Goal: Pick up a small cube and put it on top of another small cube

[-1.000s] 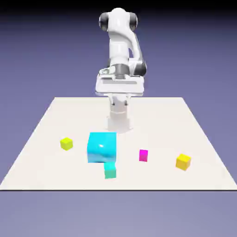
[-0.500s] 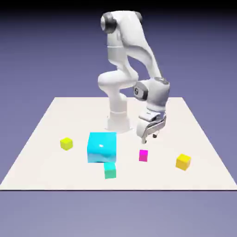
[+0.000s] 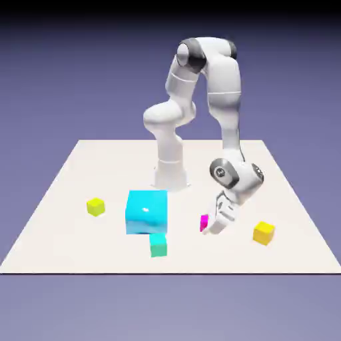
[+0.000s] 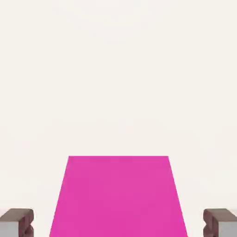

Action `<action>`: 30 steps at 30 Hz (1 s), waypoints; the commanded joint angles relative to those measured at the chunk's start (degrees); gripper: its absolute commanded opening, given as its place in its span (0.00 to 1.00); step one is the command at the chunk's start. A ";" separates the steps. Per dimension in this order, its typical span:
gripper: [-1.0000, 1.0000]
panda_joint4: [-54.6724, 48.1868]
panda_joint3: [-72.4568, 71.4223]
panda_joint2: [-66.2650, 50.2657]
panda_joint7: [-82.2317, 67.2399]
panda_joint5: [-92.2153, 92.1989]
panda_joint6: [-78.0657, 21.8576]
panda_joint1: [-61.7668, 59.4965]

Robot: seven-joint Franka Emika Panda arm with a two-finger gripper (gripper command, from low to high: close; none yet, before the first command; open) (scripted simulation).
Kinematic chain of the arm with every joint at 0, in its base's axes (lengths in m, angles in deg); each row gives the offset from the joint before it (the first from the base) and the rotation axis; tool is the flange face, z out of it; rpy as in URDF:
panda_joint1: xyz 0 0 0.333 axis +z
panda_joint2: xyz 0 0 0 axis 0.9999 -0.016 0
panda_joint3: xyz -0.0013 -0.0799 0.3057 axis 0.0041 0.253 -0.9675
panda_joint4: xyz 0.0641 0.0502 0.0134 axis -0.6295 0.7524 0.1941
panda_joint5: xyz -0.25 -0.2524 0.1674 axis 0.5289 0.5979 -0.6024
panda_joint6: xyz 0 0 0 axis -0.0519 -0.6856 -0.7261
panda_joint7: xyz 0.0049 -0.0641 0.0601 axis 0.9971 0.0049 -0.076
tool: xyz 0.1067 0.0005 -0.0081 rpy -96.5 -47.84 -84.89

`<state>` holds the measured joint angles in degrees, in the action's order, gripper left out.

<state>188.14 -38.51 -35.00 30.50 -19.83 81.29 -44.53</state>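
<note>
The tiny magenta cube rests on the table, right of the big cyan block. My gripper has come down around it and hides most of it in the exterior view. In the hand view the magenta cube fills the space between the two grey fingertips, with table showing on either side of it. The gripper is open and its fingers stand apart from the cube. The lime-yellow cube sits far off at the exterior view's left.
A big cyan block stands between the two cubes, with a small teal-green cube just in front of it. A golden-yellow cube lies right of the gripper. The white table ends close in front of the cubes' front row.
The arm has swung from above the base down and forward; the open gripper has dropped from above the table to straddle the magenta cube. No cube has moved.
</note>
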 commanded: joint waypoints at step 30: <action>0.00 -8.58 28.12 6.50 -5.05 -22.22 -19.18 -49.18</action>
<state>179.56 -10.39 -28.50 25.37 -42.22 62.09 -93.71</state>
